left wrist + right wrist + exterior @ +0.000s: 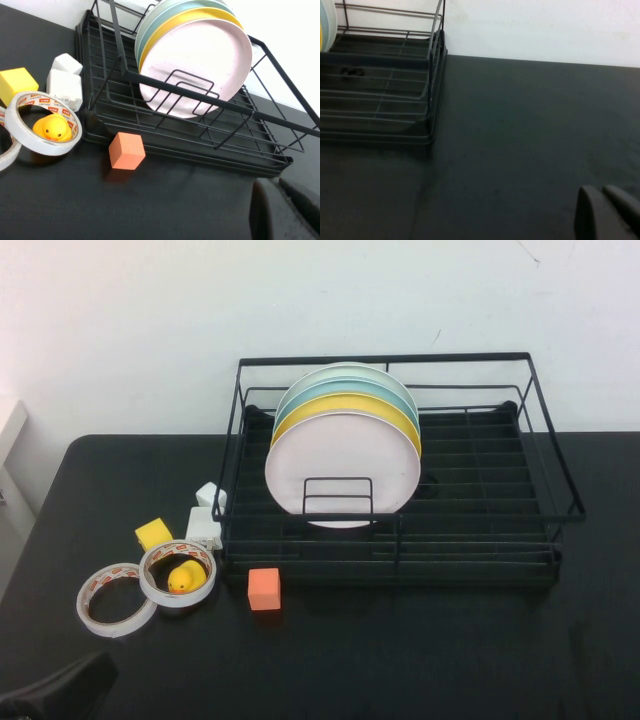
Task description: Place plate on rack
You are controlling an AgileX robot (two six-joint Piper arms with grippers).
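Four plates stand upright in the rack (470, 490), the pink plate (343, 465) frontmost; left claw (60, 690) at the tabletop's near-left corner and right claw (607, 212), both closed and empty.

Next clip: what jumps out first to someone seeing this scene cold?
The black wire rack fills the table's middle, with a stack of upright plates in its left half, the pale pink plate frontmost, then yellow and teal behind. Left of it sits a rubber duck inside a tape roll, and in front of the rack an orange cube. The left gripper sits at the near left corner; the right gripper hovers over bare table right of the rack.
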